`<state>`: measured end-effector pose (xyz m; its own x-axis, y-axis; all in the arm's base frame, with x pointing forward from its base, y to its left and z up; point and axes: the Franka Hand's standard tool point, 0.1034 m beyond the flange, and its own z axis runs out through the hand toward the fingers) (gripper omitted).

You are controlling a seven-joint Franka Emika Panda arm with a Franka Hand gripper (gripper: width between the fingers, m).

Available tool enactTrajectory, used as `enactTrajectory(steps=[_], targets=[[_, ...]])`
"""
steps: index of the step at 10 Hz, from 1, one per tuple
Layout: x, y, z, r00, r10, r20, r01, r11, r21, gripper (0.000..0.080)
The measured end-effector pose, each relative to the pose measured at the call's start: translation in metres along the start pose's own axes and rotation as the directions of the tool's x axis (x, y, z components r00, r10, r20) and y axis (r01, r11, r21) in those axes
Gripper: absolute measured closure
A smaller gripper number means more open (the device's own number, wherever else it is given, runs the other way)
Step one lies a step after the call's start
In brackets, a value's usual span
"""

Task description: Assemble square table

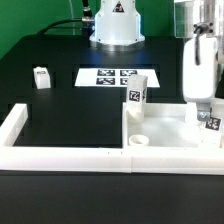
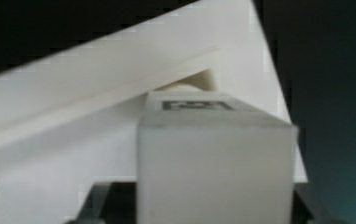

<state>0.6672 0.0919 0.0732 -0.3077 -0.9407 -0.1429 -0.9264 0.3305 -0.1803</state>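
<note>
My pincer (image 1: 203, 110) grips a tagged leg (image 2: 210, 150) between half-closed jaws, at the square tabletop (image 1: 168, 128) on the exterior view's right; a second leg (image 1: 138, 94) stands upright on that tabletop

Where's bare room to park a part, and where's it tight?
Free: black table between the marker board, the loose leg block and the border wall. Crowded: the exterior view's right, where the gripper and its held leg meet the tabletop slab beside the upright leg.
</note>
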Motion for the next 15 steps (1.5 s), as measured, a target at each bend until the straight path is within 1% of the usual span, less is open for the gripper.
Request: enactTrajectory(steps=[1,2,3,4,5,7,8,9,10,11,12,13,14,15], targets=[[0.000,0.002,0.001,0.998,-0.063,-0.007,0.063,0.998,-0.020,0.0412],[-0.004,0.005,-0.003,0.959,-0.283,-0.007,0.281,0.954,-0.105,0.0273],[-0.013,0.000,-0.008,0.869,-0.494,0.017,0.493,0.863,-0.107,0.0189],[-0.018,0.002,-0.007,0.786,-0.616,0.043,0.617,0.780,-0.100,0.0189],[-0.014,0.003,-0.006,0.784,-0.620,0.041,0.620,0.777,-0.103,0.0156],[-0.013,0.002,-0.006,0.704,-0.708,0.050,0.709,0.698,-0.100,0.0151],[-0.010,0.000,-0.005,0.596,-0.801,0.052,0.801,0.590,-0.103,0.0151],[-0.009,-0.006,-0.001,0.422,-0.905,0.055,0.903,0.415,-0.114,0.0150],[-0.013,-0.010,0.003,0.392,-0.918,0.060,0.916,0.384,-0.120,0.0150],[-0.013,-0.011,0.002,0.426,-0.903,0.051,0.900,0.418,-0.121,0.0150],[-0.012,-0.011,0.003,0.427,-0.903,0.051,0.900,0.418,-0.122,0.0271],[-0.012,-0.011,0.003,0.463,-0.885,0.047,0.882,0.455,-0.124,0.0271],[-0.012,-0.011,0.003,0.529,-0.848,0.037,0.844,0.521,-0.127,0.0455],[-0.010,-0.010,0.004,0.594,-0.804,0.027,0.800,0.586,-0.132,0.0510]])
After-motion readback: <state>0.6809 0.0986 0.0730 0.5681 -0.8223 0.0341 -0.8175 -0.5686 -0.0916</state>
